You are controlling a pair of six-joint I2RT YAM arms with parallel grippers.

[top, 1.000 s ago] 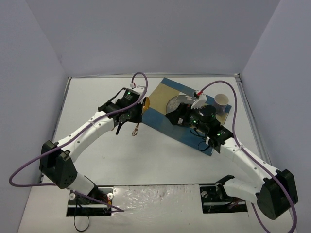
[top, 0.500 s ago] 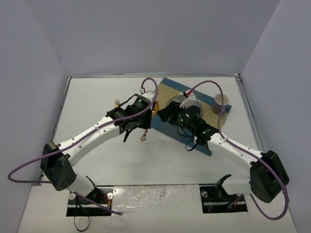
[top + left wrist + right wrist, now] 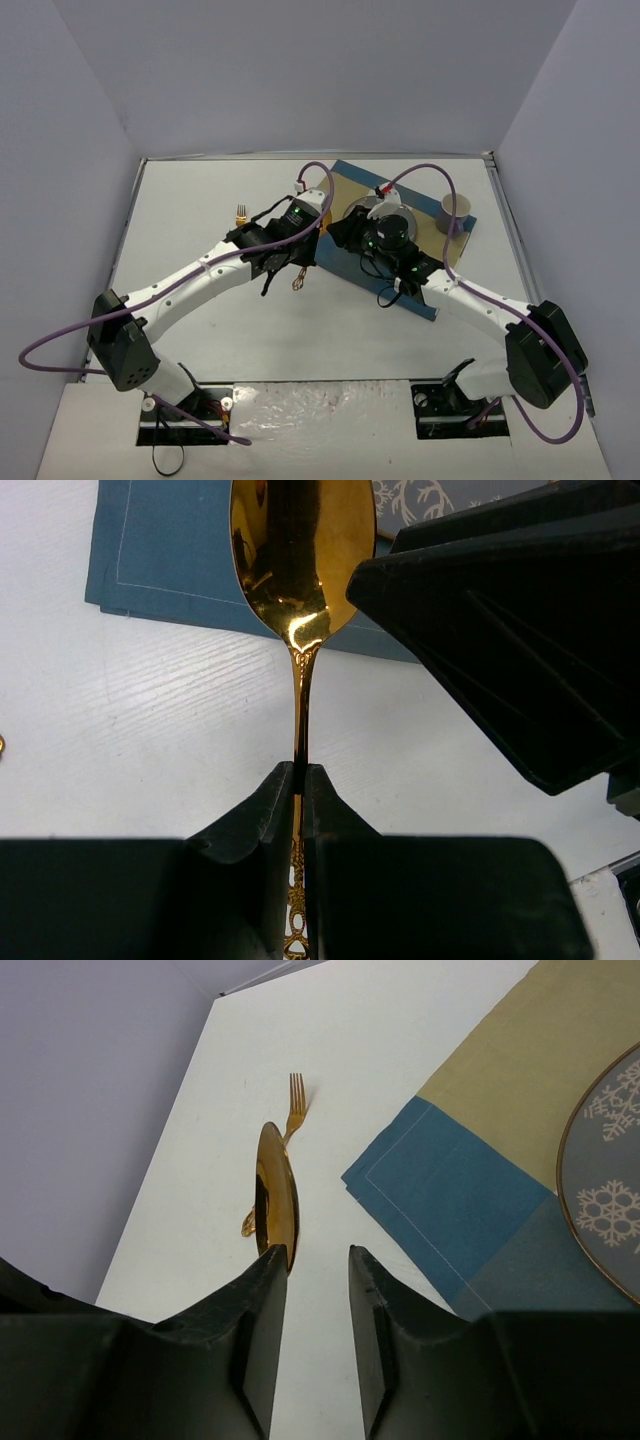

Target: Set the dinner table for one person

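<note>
My left gripper (image 3: 301,770) is shut on the thin handle of a gold spoon (image 3: 300,560), which it holds above the white dinner table (image 3: 150,710) at the placemat's left edge. The spoon's ornate handle end (image 3: 298,283) sticks out below the left gripper (image 3: 306,256). My right gripper (image 3: 317,1255) faces it with a narrow gap between its jaws and nothing in that gap. The spoon's bowl (image 3: 275,1195) stands edge-on just beyond the right gripper's left fingertip (image 3: 272,1260). In the top view the right gripper (image 3: 336,232) meets the left one over the placemat's corner.
The blue-and-tan placemat (image 3: 345,178) lies at the back right. It carries a grey snowflake plate (image 3: 610,1190) and a paper cup (image 3: 452,212). A gold fork (image 3: 241,212) lies on the table (image 3: 200,200) left of the grippers. Grey walls enclose the table on three sides.
My left arm has carried the spoon right to the placemat's edge, uncovering the fork. My right arm has swung left from the plate to the spoon's bowl, and its jaws have narrowed.
</note>
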